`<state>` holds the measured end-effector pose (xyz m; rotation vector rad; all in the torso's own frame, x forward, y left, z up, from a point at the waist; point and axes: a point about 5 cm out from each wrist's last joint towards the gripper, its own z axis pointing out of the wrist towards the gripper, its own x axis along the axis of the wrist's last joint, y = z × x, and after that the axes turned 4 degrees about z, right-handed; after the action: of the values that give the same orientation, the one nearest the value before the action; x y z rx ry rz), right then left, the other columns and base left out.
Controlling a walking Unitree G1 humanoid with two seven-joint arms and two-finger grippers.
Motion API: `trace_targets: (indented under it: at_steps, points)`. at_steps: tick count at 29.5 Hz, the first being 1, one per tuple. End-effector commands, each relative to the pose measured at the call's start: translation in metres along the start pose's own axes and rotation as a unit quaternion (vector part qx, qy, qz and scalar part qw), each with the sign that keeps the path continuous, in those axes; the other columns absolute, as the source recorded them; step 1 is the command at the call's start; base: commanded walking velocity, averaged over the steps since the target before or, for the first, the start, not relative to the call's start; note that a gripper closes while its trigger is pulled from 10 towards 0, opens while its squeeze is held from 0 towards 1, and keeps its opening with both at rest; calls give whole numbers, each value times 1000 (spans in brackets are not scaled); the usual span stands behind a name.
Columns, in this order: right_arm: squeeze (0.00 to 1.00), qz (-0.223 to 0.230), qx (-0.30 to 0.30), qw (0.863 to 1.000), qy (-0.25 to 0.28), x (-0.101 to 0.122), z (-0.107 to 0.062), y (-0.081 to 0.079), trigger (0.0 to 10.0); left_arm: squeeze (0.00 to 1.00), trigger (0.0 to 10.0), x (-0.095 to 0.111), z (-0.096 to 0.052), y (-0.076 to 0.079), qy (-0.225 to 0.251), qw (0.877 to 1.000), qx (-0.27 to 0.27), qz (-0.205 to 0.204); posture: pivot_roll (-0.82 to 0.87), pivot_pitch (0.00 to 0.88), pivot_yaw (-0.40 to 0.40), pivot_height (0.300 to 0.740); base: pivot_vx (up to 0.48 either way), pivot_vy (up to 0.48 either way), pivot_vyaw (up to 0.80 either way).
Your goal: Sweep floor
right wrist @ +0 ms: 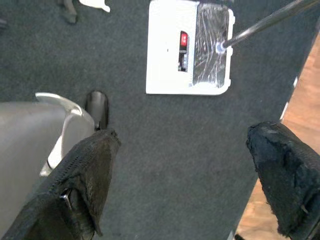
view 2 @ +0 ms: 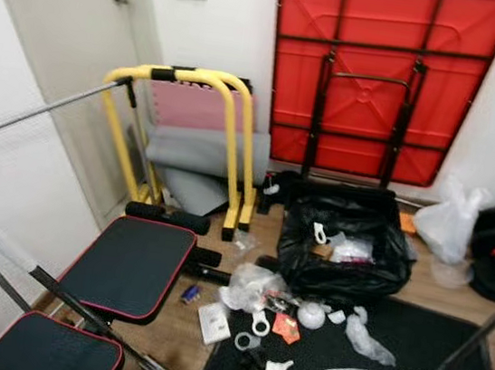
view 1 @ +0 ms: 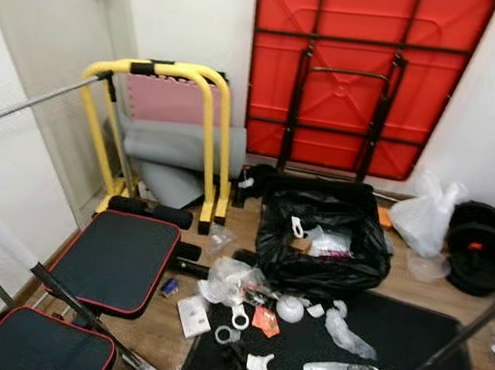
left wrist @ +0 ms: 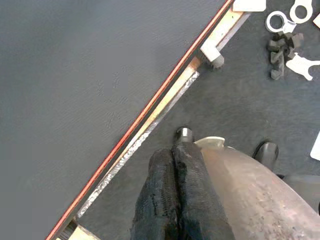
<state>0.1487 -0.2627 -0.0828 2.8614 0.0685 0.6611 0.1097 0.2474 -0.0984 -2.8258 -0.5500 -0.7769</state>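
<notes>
Barely begun, I judge: litter (view 1: 249,313) lies ahead of both end effectors, right end effector (right wrist: 185,180) released near the sweeper (right wrist: 189,47), left end effector (left wrist: 175,195) clenched empty.

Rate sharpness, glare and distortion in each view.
Eye views: evenly lit, slightly soft, wide-angle bending at the edges, mild sheen on the red table. Left wrist view: sharp mat, blurred close fingers. Right wrist view: glare on the sweeper, fingers soft.
</notes>
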Motion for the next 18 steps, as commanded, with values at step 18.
trace_targets:
  at_steps: [18]
  points:
    - [0,-16,1,1000,11,9,1,0,10000,0,10000,-4,-1,2,-6,1000,-25,12,-129,0,-4,740,0,-320,0]
